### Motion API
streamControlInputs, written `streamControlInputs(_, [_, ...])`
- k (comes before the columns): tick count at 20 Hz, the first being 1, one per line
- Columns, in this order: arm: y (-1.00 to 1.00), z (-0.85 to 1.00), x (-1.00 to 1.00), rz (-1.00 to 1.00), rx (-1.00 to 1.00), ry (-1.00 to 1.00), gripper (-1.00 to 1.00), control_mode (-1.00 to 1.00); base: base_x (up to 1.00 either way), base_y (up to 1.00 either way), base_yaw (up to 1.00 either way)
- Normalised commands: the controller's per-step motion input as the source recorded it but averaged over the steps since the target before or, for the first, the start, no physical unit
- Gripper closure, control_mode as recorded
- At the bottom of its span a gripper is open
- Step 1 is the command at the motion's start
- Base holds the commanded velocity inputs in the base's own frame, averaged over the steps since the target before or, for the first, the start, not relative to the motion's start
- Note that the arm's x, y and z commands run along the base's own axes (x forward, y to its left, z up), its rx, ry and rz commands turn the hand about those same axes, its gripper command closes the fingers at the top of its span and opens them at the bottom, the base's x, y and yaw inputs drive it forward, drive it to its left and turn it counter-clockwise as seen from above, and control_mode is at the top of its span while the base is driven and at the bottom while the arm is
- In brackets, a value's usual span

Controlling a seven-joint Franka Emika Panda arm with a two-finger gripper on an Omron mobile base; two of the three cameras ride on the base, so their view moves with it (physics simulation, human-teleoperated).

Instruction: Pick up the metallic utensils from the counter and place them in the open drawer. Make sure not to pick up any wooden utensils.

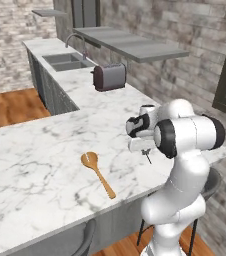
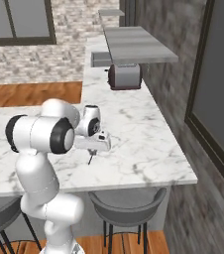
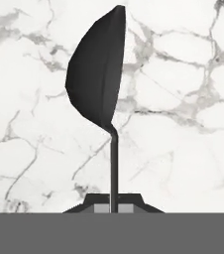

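- On the bench (image 1: 45, 150), in the left base view, the white arm bends over the right part of the slab, and the tool (image 1: 147, 154) hangs just above the marble near the front edge. A thin dark spoon (image 1: 148, 158) pokes down from it, its tip close to the surface.
- Left of the tool, well apart from it, a wooden spoon (image 1: 98, 174) lies flat near the front edge, bowl toward the back, handle running toward the front.
- Farther back on the bench stand a dark toaster (image 1: 109, 76) and, beyond it, a sink (image 1: 65, 62) with a curved tap.
- From the right base view, the tool (image 2: 90, 155) again hovers low over the bench (image 2: 143, 144), toward the front edge, with the spoon (image 2: 89, 159) hanging as a short dark sliver under it. The toaster (image 2: 125, 76) sits at the back under a grey shelf (image 2: 134, 44).
- Along the hand view, the fingertips (image 3: 95, 205) are clamped together on the spoon's slim handle. The spoon (image 3: 98, 82) points away from the tool, its rounded head turned edge-on above the veined marble (image 3: 183, 149).
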Motion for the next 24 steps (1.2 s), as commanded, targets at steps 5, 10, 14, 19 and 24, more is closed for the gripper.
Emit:
streamControlInputs(5, [0.00,0.93,-0.85,0.00,-0.11,-0.08,1.00,-1.00,0.00,0.00,0.00])
streamControlInputs(10, [0.00,1.00,-0.84,0.06,-0.02,-0.20,1.00,-1.00,0.00,0.00,0.00])
streamControlInputs(14, [0.00,1.00,-0.86,0.15,0.00,-0.17,1.00,-1.00,0.00,0.00,0.00])
streamControlInputs(19, [0.00,1.00,-0.73,0.18,0.00,-0.18,1.00,-1.00,0.00,0.00,0.00])
streamControlInputs(24, [0.00,0.99,-0.67,0.14,0.00,-0.09,1.00,-1.00,0.00,0.00,0.00])
